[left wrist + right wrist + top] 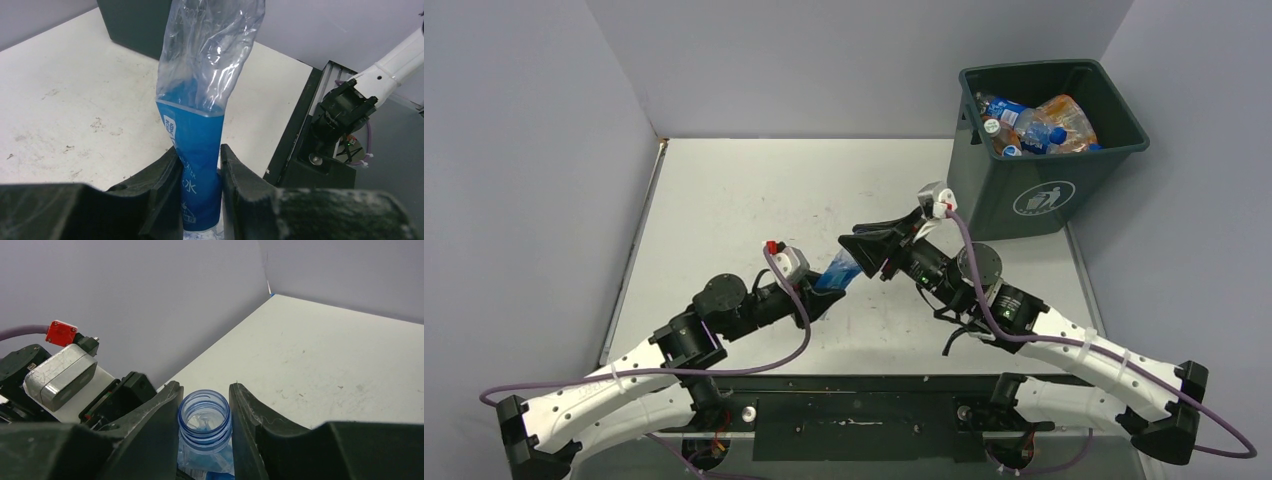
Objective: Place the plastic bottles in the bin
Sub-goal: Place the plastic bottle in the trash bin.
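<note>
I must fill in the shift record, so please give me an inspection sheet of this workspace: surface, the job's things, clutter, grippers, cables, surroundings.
Surface: pale table, scuffed, with small dark marks.
Job's things: one clear, crumpled bottle with a blue label and no cap, held between the two arms; the bin at the far right already holds several bottles.
Clutter: nothing seen.
Grippers: left gripper shut on the bottle's labelled body; right gripper shut on its neck.
Cables: a purple cable hangs in a loose loop beside each arm.
Surroundings: plain grey walls on three sides.
</note>
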